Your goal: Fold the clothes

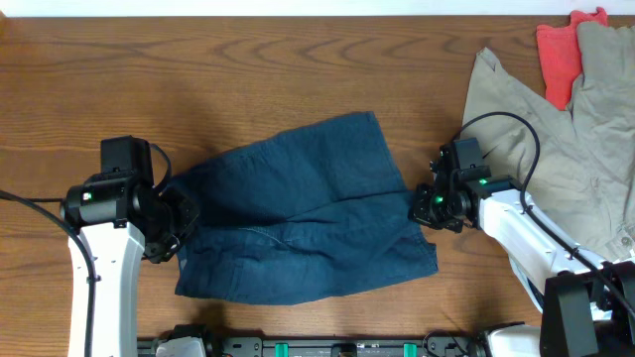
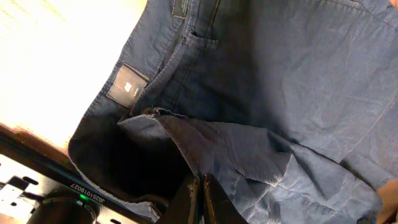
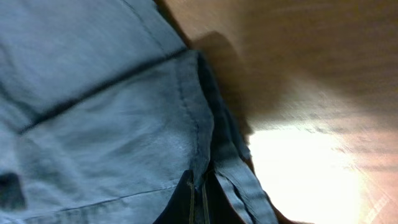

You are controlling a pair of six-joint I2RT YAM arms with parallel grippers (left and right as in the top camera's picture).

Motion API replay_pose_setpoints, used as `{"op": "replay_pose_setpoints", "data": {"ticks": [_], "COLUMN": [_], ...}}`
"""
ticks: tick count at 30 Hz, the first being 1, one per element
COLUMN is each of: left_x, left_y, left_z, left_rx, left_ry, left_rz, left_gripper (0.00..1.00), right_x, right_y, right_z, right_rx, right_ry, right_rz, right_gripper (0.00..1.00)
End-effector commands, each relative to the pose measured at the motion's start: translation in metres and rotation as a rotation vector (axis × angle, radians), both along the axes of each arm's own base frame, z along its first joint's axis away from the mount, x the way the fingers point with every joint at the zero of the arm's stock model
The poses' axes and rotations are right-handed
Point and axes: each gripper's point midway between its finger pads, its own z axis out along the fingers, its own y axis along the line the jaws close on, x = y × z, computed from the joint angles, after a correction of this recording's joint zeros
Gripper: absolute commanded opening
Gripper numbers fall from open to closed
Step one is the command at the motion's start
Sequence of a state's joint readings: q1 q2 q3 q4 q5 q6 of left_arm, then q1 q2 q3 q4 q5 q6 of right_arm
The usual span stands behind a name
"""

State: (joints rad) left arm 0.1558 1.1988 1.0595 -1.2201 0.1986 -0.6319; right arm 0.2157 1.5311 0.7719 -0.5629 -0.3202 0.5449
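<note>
The dark navy shorts point(image 1: 308, 208) lie spread across the middle of the wooden table, partly doubled over. My left gripper point(image 1: 182, 220) is at their left edge, shut on a fold of the waistband side. In the left wrist view the closed fingers point(image 2: 202, 186) pinch the blue cloth point(image 2: 261, 93), with a small grey label point(image 2: 127, 84) showing. My right gripper point(image 1: 425, 206) is at the shorts' right edge, shut on the hem. In the right wrist view its fingers point(image 3: 198, 190) clamp the stitched hem point(image 3: 124, 118).
A large khaki-beige garment point(image 1: 556, 129) lies at the right, under and behind my right arm. A small red-orange cloth point(image 1: 561, 50) lies at the back right corner. Bare wood point(image 1: 248, 59) shows behind and left of the shorts. The table's front edge runs below the shorts.
</note>
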Motion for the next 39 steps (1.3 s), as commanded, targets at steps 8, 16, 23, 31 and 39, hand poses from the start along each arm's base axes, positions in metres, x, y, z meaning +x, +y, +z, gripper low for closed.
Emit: {"op": "replay_pose_setpoints", "data": {"ticks": [8, 16, 23, 31, 39], "left_x": [0.007, 0.003, 0.000, 0.003, 0.029], "left_y": [0.009, 0.034, 0.042, 0.033, -0.008], "left_z": [0.011, 0.032, 0.037, 0.036, 0.018], "left_rx": [0.036, 0.057, 0.064, 0.006, -0.179], "left_ry": [-0.050, -0.142, -0.164, -0.173, -0.237], "left_rz": [-0.043, 0.110, 0.161, 0.170, -0.087], "left_gripper": [0.06, 0.06, 0.06, 0.06, 0.56], "right_x": [0.050, 0.060, 0.073, 0.088, 0.086], "right_y": [-0.023, -0.045, -0.043, -0.033, -0.030], "right_z": [0.104, 0.208, 0.228, 0.222, 0.209], "right_rx": [-0.001, -0.062, -0.060, -0.065, -0.072], "right_ry": [-0.203, -0.335, -0.413, -0.437, -0.386], "right_rz": [0.022, 0.048, 0.048, 0.080, 0.092], "right_gripper": [0.01, 0.01, 0.01, 0.01, 0.01]}}
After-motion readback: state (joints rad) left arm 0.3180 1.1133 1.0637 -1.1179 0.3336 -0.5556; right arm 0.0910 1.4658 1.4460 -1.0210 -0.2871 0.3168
